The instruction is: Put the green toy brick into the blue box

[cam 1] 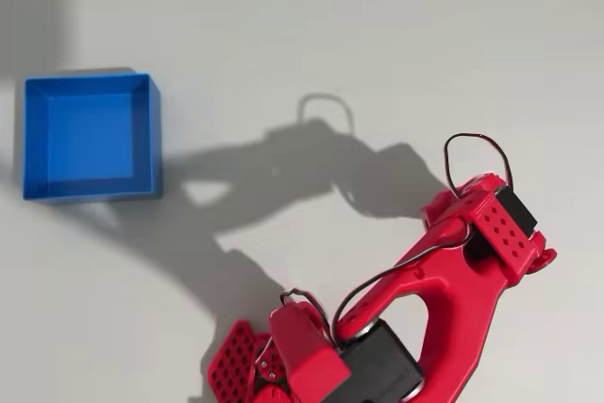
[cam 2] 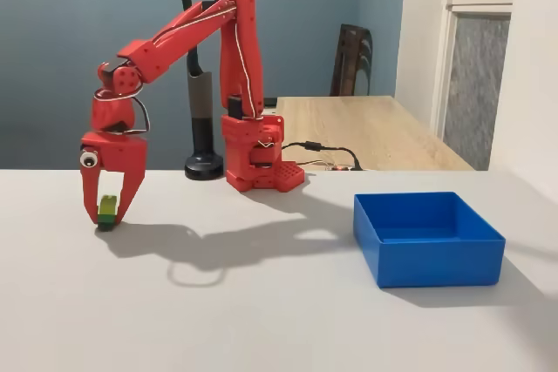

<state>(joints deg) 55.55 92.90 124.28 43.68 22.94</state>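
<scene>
The square bright blue plastic box (cam 2: 429,237) is seen well apart from the red gripper (cam 2: 108,219), apparently closed around the tiny lime-green studded brick (cam 2: 106,209) at table level.

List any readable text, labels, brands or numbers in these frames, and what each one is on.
None readable in either view.
The blue box, the green toy brick and the gripper carry no print or markings.
The red arm shows no logo or label.
The table is plain.
</scene>
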